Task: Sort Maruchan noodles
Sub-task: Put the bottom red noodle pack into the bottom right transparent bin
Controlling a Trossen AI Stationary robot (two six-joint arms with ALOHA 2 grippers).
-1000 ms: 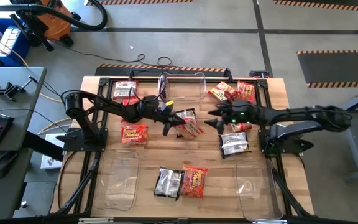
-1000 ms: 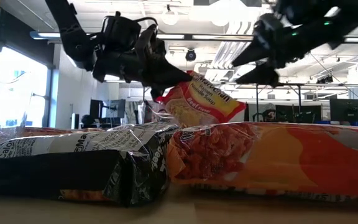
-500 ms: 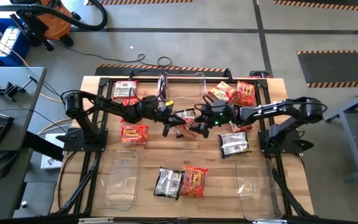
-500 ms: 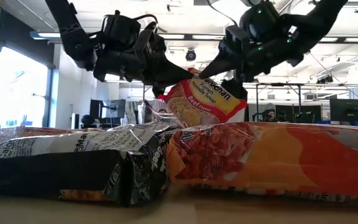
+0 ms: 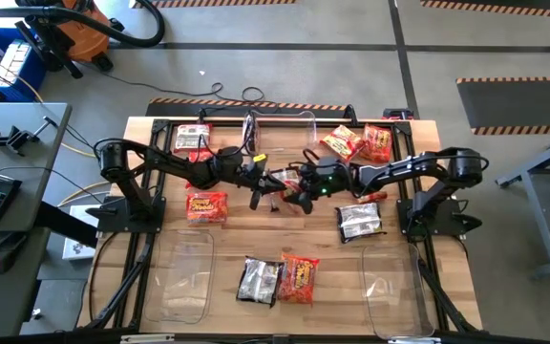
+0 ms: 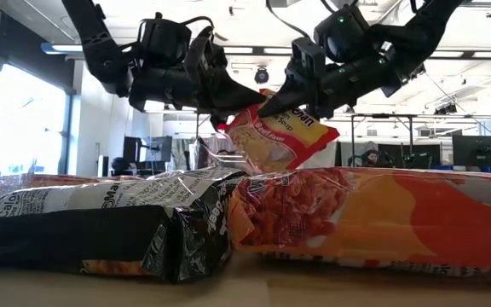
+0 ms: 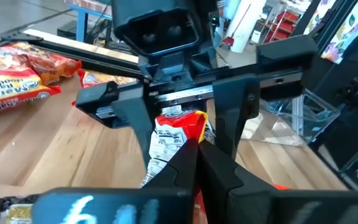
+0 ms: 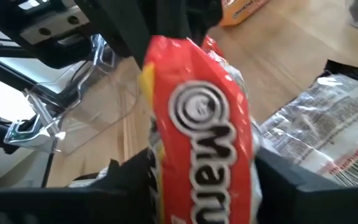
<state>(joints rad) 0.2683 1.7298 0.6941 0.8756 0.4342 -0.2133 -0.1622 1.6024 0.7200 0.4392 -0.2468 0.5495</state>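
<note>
Two hands [image 5: 267,189] [image 5: 304,188] on one noodle packet [image 6: 281,136].

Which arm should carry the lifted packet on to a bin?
Probably the right. Its tool has come up to the red packet that the left tool holds aloft mid-table, fingers straddling it, apparently for a handover. They have not closed yet.

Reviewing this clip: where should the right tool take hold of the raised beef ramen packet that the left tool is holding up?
Probably the free end of the raised packet, opposite the left tool pinching its other edge. It hangs above the table, so the right tool can straddle it from its own side.
</note>
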